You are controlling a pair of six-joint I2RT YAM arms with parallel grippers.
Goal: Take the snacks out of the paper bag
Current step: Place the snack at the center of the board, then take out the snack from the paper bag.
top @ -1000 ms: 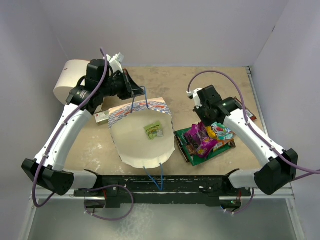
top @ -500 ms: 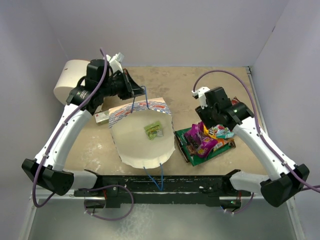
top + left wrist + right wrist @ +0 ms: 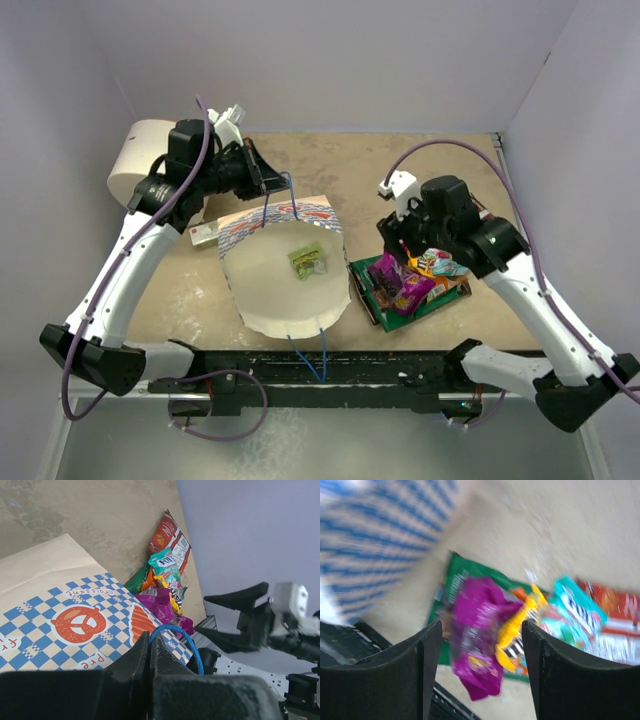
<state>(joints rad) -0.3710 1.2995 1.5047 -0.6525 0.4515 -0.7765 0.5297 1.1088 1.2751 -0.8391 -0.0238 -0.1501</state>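
Pale lavender walls on three sides, mottled tan surface [image 3: 400,165]. Left fingers [image 3: 151,652] were clenched tight on the bag's blue cord handle [image 3: 186,636], with the loop sticking out just past the tips. That handle came off the far rim of the paper bag [image 3: 262,285]. Bag sat centre-left, mouth open toward the overhead camera, plain white inside showing. Its outer face had a blue chequered band and an orange pretzel logo [image 3: 79,624]. One green packet [image 3: 307,260] lay inside the bag on the white wall. A second pair of blue cords [image 3: 310,352] hung off the near rim toward the arm bases. Right fingers [image 3: 392,240] were spread wide with nothing between them, held over the left end of the snack pile [image 3: 415,282]. Could not tell whether they touched it; the right wrist view was blurred. Pile was on the surface just right of the bag, outside it. Magenta-purple packet [image 3: 475,630] lay on top of a flat green one [image 3: 457,577], and an orange packet [image 3: 517,630] touched the magenta. Light teal packet [image 3: 577,605] came next, with the red-orange packet [image 3: 615,607] farthest out. Small flat whitish box [image 3: 203,234] lay beside the bag's left edge, under the left arm. Big white cylinder [image 3: 135,160] stood in the far left corner.
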